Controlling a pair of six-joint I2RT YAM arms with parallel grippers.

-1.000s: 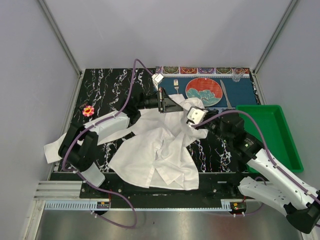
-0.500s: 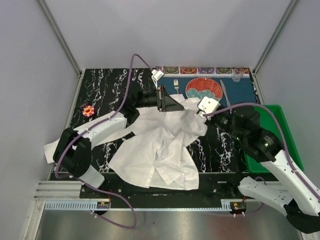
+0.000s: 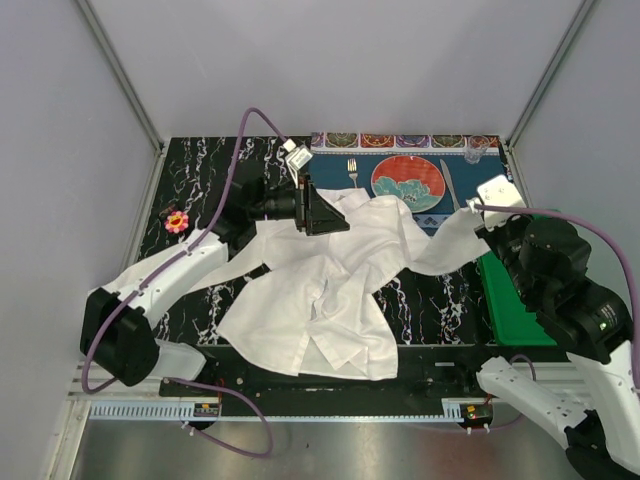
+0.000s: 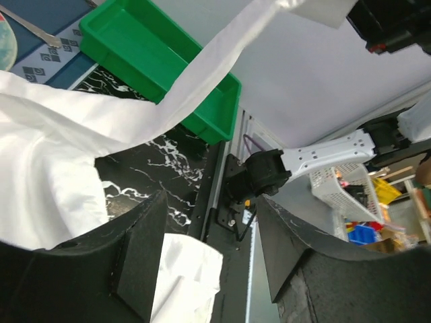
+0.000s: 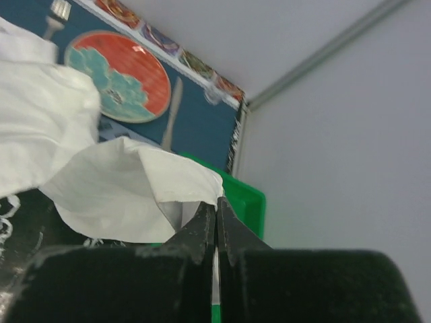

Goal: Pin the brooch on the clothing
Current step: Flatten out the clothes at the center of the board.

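Two grippers, two states: my right gripper (image 5: 217,205) is pressed together on a sleeve end of the shirt (image 3: 320,290), holding it lifted at three o'clock by the left rim of the green bin (image 3: 560,250), whose bare floor shows from the left wrist. My left gripper (image 4: 212,235) stands spread over the shirt's far edge, toward twelve o'clock, gripping nothing. The brooch (image 3: 176,221) lies on the table (image 3: 215,170) at nine o'clock, apart from the fabric.

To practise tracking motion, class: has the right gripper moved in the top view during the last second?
Yes. The right gripper, shut on a sleeve of the shirt, has swung right, from mid-table to the green tray, drawing the sleeve out.
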